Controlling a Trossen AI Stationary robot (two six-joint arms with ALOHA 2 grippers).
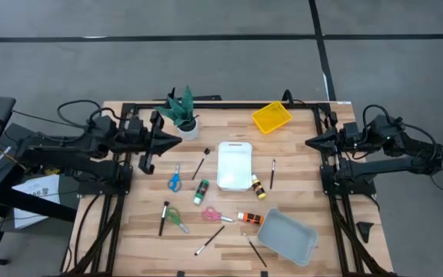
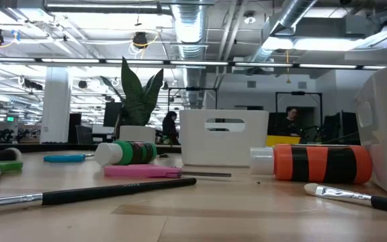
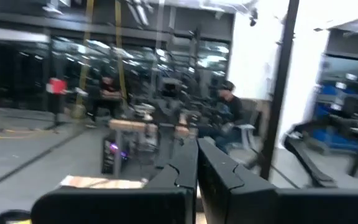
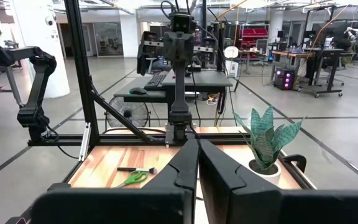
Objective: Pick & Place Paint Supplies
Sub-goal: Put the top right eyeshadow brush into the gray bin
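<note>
Looking across the wooden table [image 1: 298, 165], nothing has been lifted yet: both arms are held high at the edges, the left gripper [image 1: 177, 141] near the potted plant [image 1: 181, 111] and the right gripper [image 1: 309, 141] opposite, each with fingers pressed together and holding nothing.

The trays come first by size: a grey tray [image 1: 288, 237] at the near right, a white tray [image 1: 234, 164] in the middle, a yellow tray [image 1: 271, 117] at the far edge. All three look empty.

The supplies lie loose around the white tray. The orange bottle [image 1: 250, 218] lies just beside the grey tray, the green bottle [image 1: 201, 191] and yellow bottle [image 1: 258, 186] flank the white tray's near end. Blue scissors [image 1: 174, 181], pink scissors [image 1: 215, 215] and green scissors [image 1: 177, 219] sit left of centre, and thin brushes [image 1: 210, 240] are scattered among them.

I'd judge the sensible start is the orange bottle with the right arm: open wide first, come straight down, and close across the bottle's width, not its length, so it doesn't roll.
</note>
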